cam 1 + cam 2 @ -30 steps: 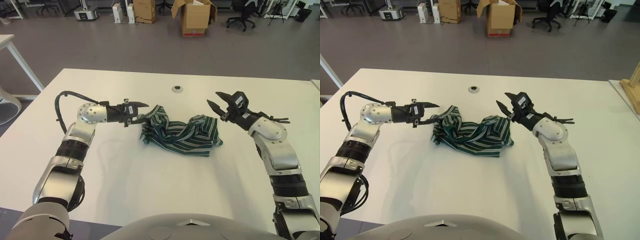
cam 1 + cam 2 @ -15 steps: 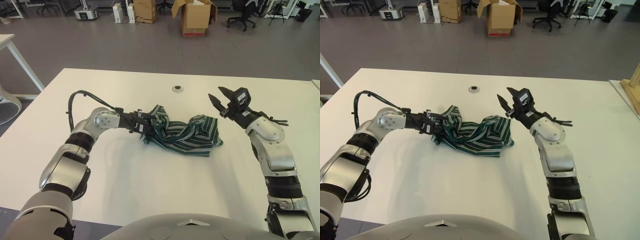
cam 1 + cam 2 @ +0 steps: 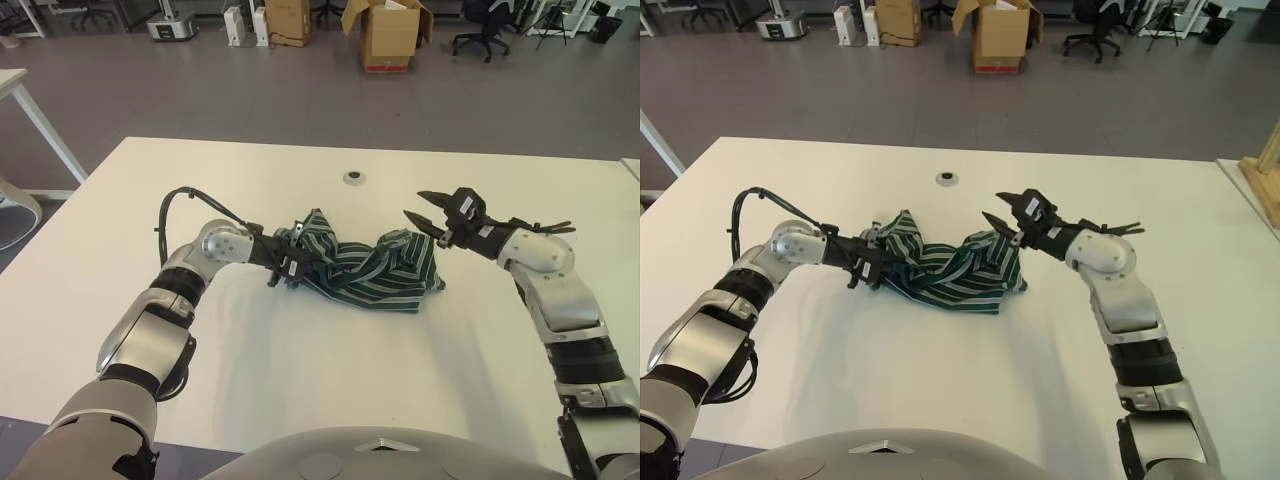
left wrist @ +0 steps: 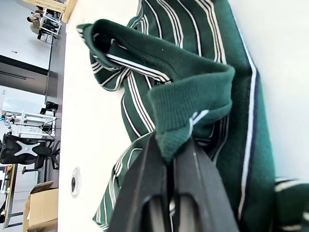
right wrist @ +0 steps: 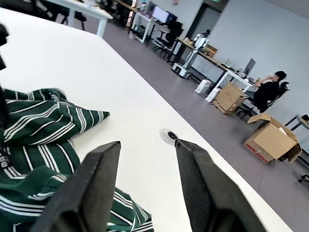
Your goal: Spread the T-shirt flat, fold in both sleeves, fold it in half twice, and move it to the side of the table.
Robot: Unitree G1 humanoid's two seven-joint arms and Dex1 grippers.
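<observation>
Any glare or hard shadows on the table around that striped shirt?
Left eye view: white tabletop evenly lit, no glare; crumpled green striped T-shirt casts only a faint soft shadow. Left wrist view: darker shade in the folds beside the left tool.

I see the T-shirt (image 3: 365, 265) lying in a crumpled heap near the middle of the white tabletop (image 3: 300, 380). It is dark green with thin white stripes. It is not flat at all. The cloth is bunched up in folds and bumps, and the stripes run many ways. The heap is wider from side to side than from front to back. A thick ribbed green edge at its left end is doubled over, and my left hand (image 4: 171, 145) pinches that edge between its two fingers. The rest of the shirt rests on the tabletop.
</observation>
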